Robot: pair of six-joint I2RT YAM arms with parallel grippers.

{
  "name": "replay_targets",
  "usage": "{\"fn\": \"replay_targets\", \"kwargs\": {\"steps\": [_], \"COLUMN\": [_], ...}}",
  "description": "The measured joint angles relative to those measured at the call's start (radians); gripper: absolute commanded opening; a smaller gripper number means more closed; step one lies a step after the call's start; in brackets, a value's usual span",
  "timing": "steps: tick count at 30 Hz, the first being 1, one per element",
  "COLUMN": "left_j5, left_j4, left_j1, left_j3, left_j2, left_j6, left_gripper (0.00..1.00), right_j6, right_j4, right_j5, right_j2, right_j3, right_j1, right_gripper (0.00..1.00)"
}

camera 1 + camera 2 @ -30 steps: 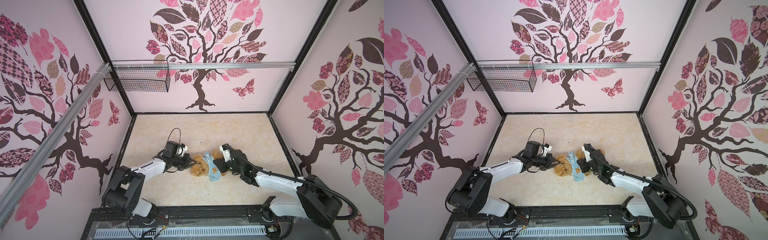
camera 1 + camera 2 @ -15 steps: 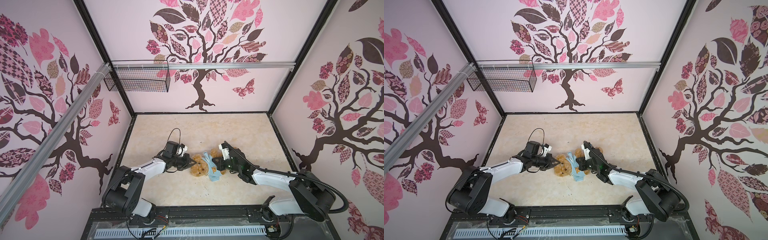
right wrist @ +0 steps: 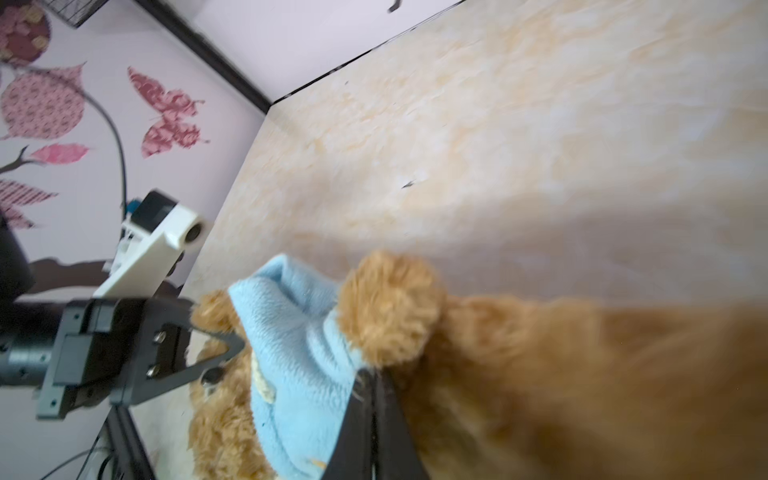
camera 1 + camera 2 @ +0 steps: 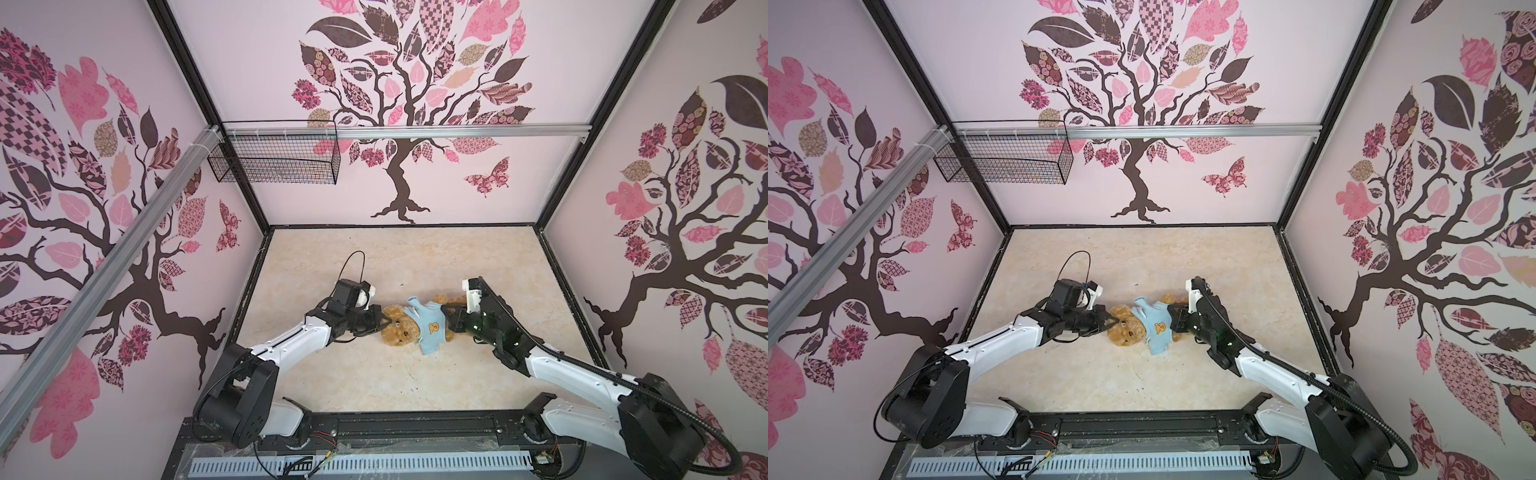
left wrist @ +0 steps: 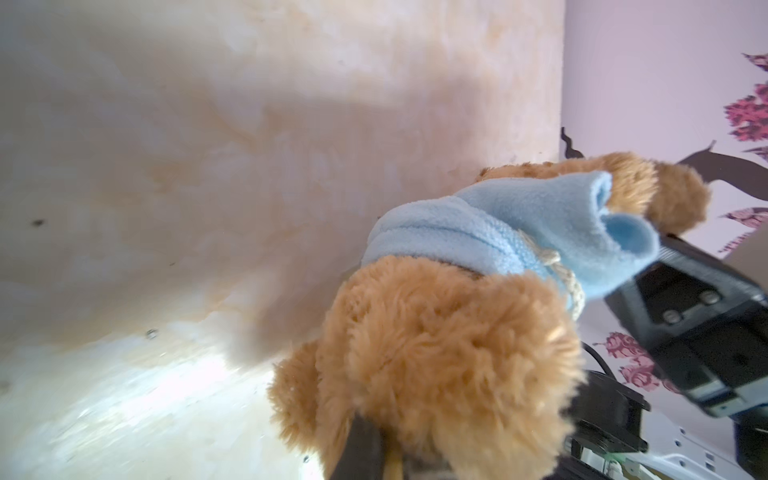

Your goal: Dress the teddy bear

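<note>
The teddy bear [image 4: 400,331] [image 4: 1126,331] lies on its back on the beige table, its head toward the left arm. A light-blue shirt [image 4: 431,328] [image 4: 1157,328] with an orange bear print covers its torso. My left gripper [image 4: 384,322] [image 4: 1111,321] is shut on the fur at the top of the bear's head [image 5: 436,353]; one dark finger [image 5: 362,451] shows in the fur. My right gripper [image 4: 447,320] [image 3: 371,386] is shut, its tips pinching the shirt's hem [image 3: 299,353] beside a furry paw [image 3: 390,307]. The hem flap [image 5: 623,237] drapes onto that gripper.
A black wire basket [image 4: 272,154] hangs from the aluminium rail at the back left. Patterned walls close in the table [image 4: 415,266] on three sides. A black frame bar [image 4: 374,428] runs along the front between the two arm bases.
My right gripper has shut at the shirt's hem and moved up and to the right. The shirt now lies wider over the torso. The left gripper has stayed put.
</note>
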Motion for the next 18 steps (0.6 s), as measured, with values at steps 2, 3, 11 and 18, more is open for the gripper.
{"fn": "replay_targets", "kwargs": {"steps": [2, 3, 11, 18], "left_j5": [-0.012, -0.016, -0.038, -0.043], "left_j4": [-0.005, -0.006, -0.018, -0.021], "left_j1": [-0.002, -0.003, -0.003, -0.003], "left_j3": [0.000, 0.000, 0.000, -0.006], "left_j2": [0.000, 0.000, -0.001, -0.017], "left_j6": [0.004, 0.005, 0.019, 0.027], "left_gripper": [0.00, 0.00, 0.00, 0.00], "right_j6": [0.005, 0.006, 0.007, 0.029], "right_j4": [-0.016, -0.022, -0.024, 0.001], "right_j5": [-0.002, -0.003, -0.052, -0.179], "right_j2": [0.000, 0.000, 0.031, 0.122], "right_j3": [-0.006, -0.010, -0.014, -0.001], "right_j1": [-0.023, -0.031, -0.080, -0.171], "right_gripper": [0.00, 0.00, 0.00, 0.00]}}
